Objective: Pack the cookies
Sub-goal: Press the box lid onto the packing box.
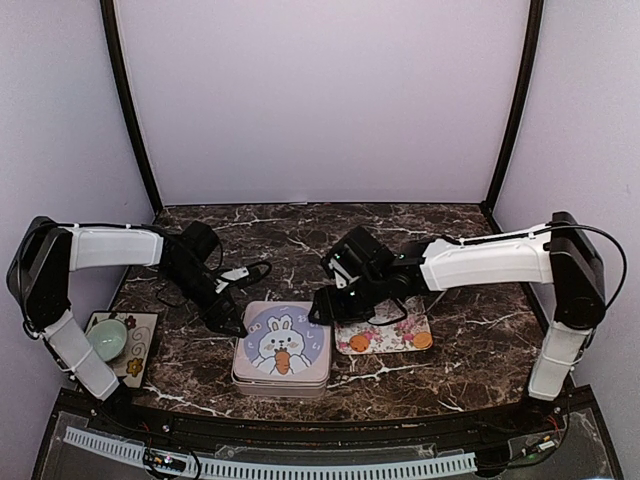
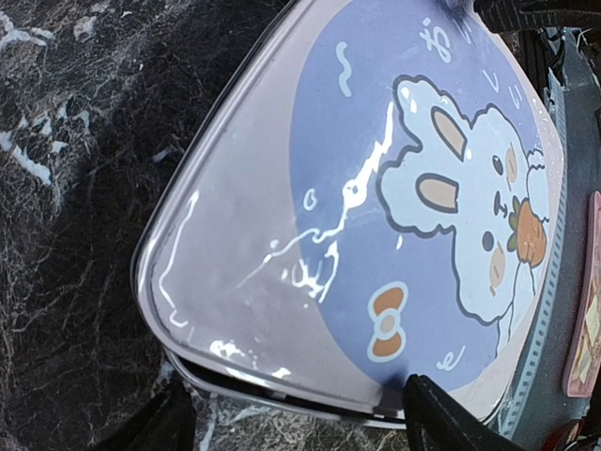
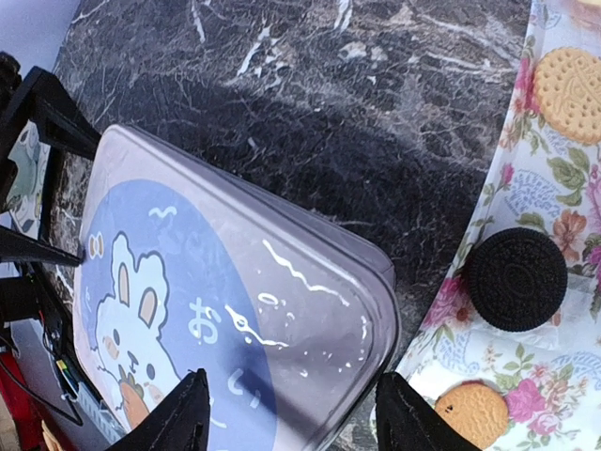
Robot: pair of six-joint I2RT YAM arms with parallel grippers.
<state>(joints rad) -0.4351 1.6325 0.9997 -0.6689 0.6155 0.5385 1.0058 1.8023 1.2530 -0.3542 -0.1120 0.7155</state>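
A square tin with a rabbit lid (image 1: 282, 345) sits shut at the table's middle front. In the left wrist view the lid (image 2: 376, 188) rides slightly above the tin's rim at the near corner. My left gripper (image 1: 232, 322) (image 2: 296, 399) stands open astride the tin's left rear corner. Over the right rear corner, my right gripper (image 1: 325, 308) (image 3: 291, 381) is open too, with one finger above the lid (image 3: 235, 310). The cookies lie on a flowered tray (image 1: 400, 335) (image 3: 535, 197) right of the tin: a round golden one (image 3: 571, 94), a black sandwich round (image 3: 517, 279) and another golden one (image 3: 476, 413).
A pale green bowl (image 1: 106, 338) rests on a small flowered mat (image 1: 140, 350) at the front left, beside the left arm. The marble table (image 1: 300, 230) is walled in at the back and sides. The tray touches or nearly touches the tin's right side.
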